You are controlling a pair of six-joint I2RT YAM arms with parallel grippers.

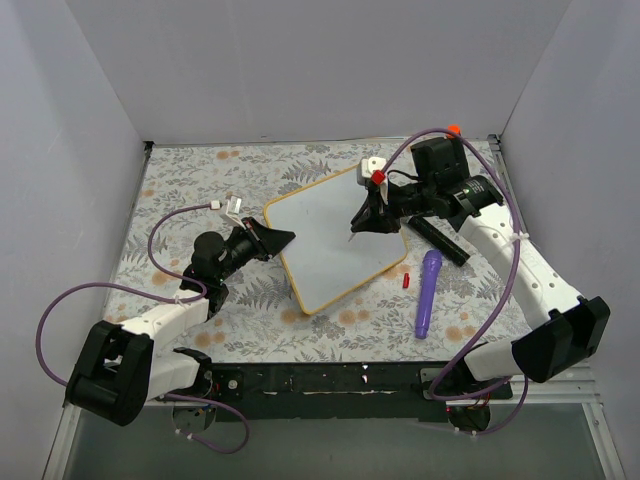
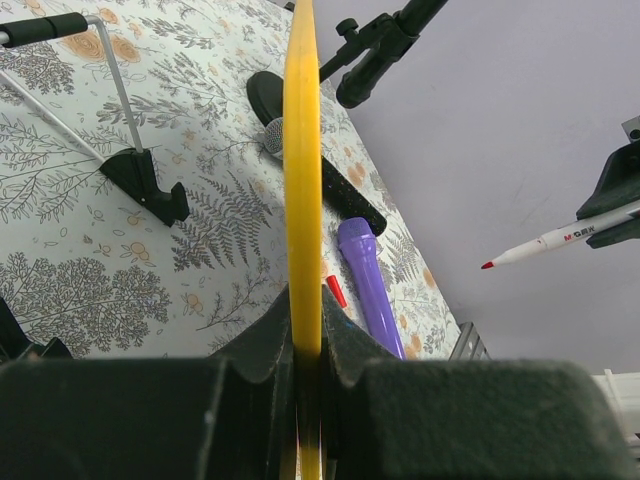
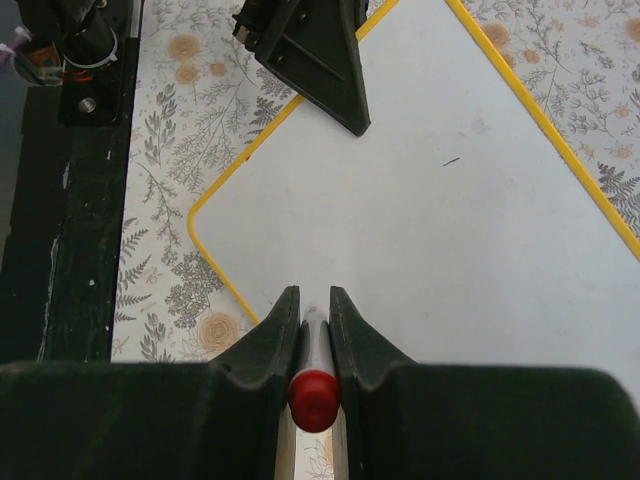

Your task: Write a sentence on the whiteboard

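Note:
The whiteboard (image 1: 335,235) is held up at an angle over mid-table by my left gripper, white face with a yellow frame. No red sentence shows on it; the right wrist view (image 3: 450,200) shows only a tiny dark speck. My left gripper (image 1: 275,240) is shut on the board's left frame edge (image 2: 302,180), jaws on both sides (image 2: 303,340). My right gripper (image 1: 365,215) is shut on a white marker with a red end (image 3: 314,398), above the board's right half. In the left wrist view the marker (image 2: 560,240) has its red tip clear of the board's face.
A red cap (image 1: 405,279) and a purple pen-like object (image 1: 429,293) lie right of the board, with a black stick (image 1: 440,240) behind them. A wire stand with a black foot (image 2: 150,185) shows on the board's underside. Grey walls enclose the table.

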